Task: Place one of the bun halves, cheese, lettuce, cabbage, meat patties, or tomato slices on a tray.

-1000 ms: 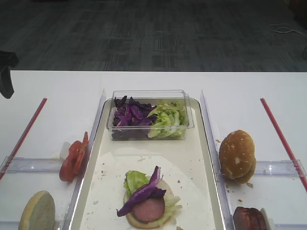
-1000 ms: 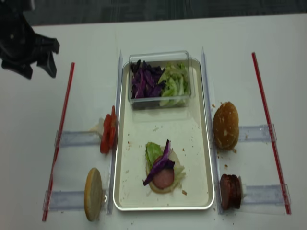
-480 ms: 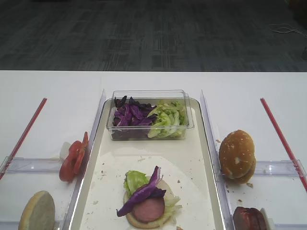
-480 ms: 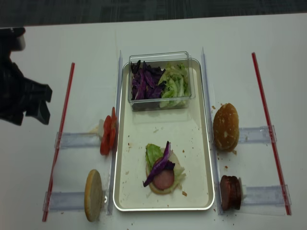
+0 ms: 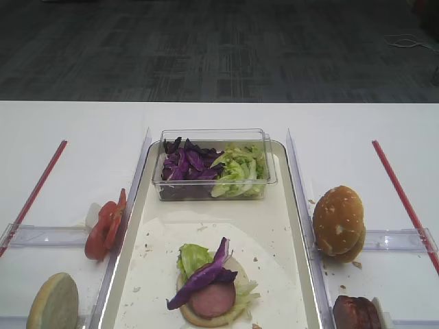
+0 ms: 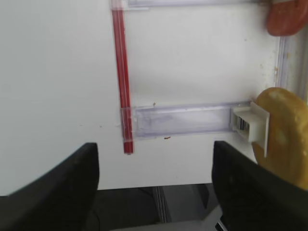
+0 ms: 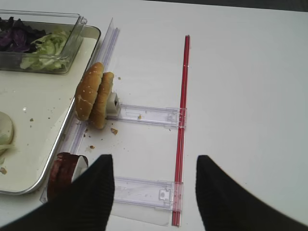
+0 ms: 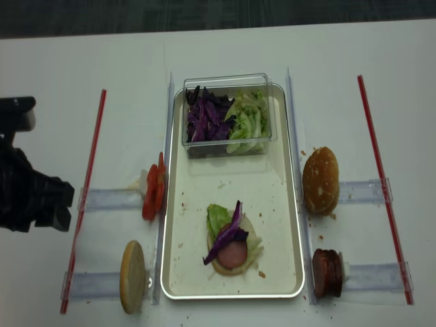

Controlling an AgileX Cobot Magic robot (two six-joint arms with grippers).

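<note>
On the cream tray point(image 8: 283, 204) point(image 5: 274, 226) lies a stack of a bun base, lettuce, a meat patty point(image 8: 233, 254) and a purple cabbage strip point(image 8: 228, 231) point(image 5: 206, 273). Tomato slices point(image 8: 154, 191) point(image 6: 288, 19) and a pale bun half point(image 8: 133, 276) point(image 6: 284, 139) stand left of the tray. A seeded bun half point(image 8: 320, 179) point(image 7: 94, 94) and meat patties point(image 8: 327, 272) point(image 7: 62, 173) stand right of it. My left gripper point(image 8: 58, 204) point(image 6: 154, 192) hangs open and empty left of the pale bun. My right gripper point(image 7: 153, 161) is open and empty beside the patties. No cheese shows.
A clear tub point(image 8: 228, 112) of cabbage and lettuce sits at the tray's far end. Red strips point(image 8: 85, 197) point(image 8: 381, 184) run down both sides, crossed by clear plastic holders point(image 7: 149, 115) point(image 6: 178, 120). The table's near edge point(image 6: 159, 185) lies just under my left gripper.
My left arm has swung from the far left corner toward the table's near edge, dropping out of the exterior high view. The food and the tray have not moved.
</note>
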